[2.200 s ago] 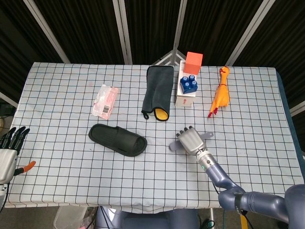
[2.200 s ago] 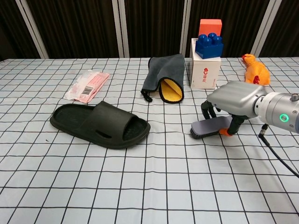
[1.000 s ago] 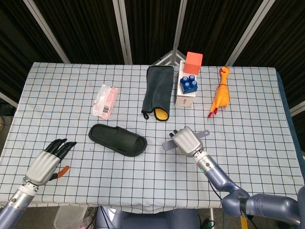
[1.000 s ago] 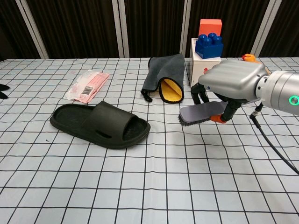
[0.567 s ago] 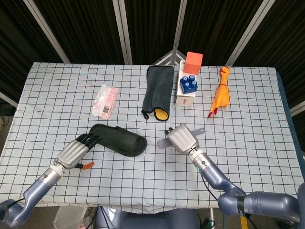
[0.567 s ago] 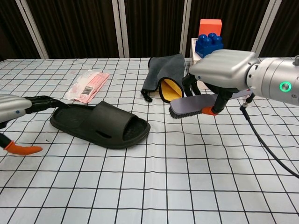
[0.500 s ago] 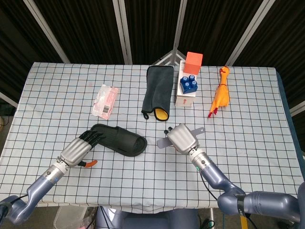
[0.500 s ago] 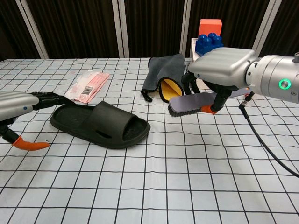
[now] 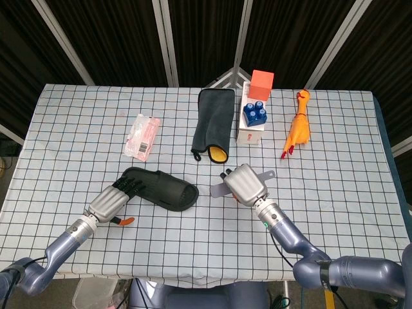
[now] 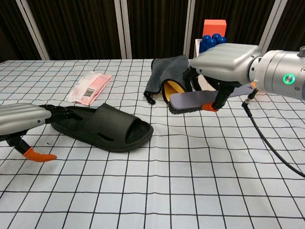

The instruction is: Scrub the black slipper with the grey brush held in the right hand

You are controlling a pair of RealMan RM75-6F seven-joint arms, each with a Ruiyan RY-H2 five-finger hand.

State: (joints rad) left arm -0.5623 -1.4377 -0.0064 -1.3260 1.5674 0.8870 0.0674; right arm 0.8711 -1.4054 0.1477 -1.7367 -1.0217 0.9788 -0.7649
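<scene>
The black slipper (image 9: 159, 187) (image 10: 102, 125) lies flat left of the table's middle, toe opening to the right. My left hand (image 9: 112, 200) (image 10: 26, 118) is at its heel end, fingers stretched out onto the heel rim, holding nothing. My right hand (image 9: 245, 183) (image 10: 228, 59) grips the grey brush (image 9: 222, 189) (image 10: 190, 101) and holds it lifted above the cloth, bristles down, to the right of the slipper's toe and apart from it.
A dark towel with a yellow patch (image 9: 214, 122) lies behind the slipper. A white box with blue and orange blocks (image 9: 253, 116), a rubber chicken (image 9: 298, 131) and a pink packet (image 9: 143, 136) lie further back.
My left hand came in from the left edge and reached the slipper's heel. My right hand lifted the brush off the table and carried it left toward the slipper.
</scene>
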